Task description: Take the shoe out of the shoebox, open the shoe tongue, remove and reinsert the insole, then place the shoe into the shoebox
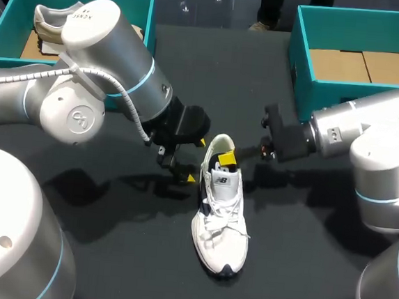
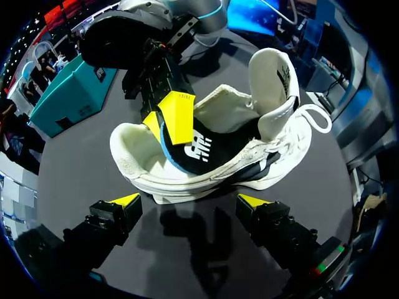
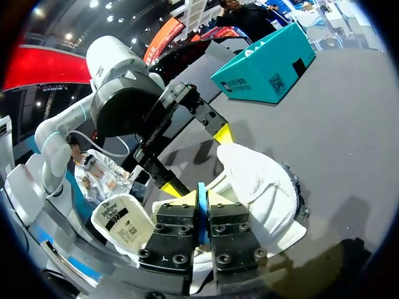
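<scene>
Dark grey tabletop (image 1: 141, 256) carries a white shoe (image 1: 223, 218) near its middle, lying on its sole with the toe toward the near edge and the heel pointing away. Its tongue (image 2: 274, 81) is folded up and forward over the laces, leaving the mouth of the shoe open. Just past the laces, the right gripper (image 1: 228, 157) reaches in from the right over the shoe's opening, and its yellow tips are pinched narrow on the dark, blue-edged insole (image 2: 196, 152). The insole stands partly lifted out of the shoe at the heel end. From the right wrist, the two fingers press together with only the insole's thin blue edge (image 3: 201, 212) between them. On the shoe's other side, the left gripper (image 1: 178, 170) hovers low, just beside the heel. Its fingers are spread wide, with nothing held between them. At the far left corner sits the left shoebox (image 1: 138, 8), teal, holding a second shoe (image 1: 53, 21). At the far right corner sits the right shoebox (image 1: 302, 53), also teal, showing a bare cardboard floor.
</scene>
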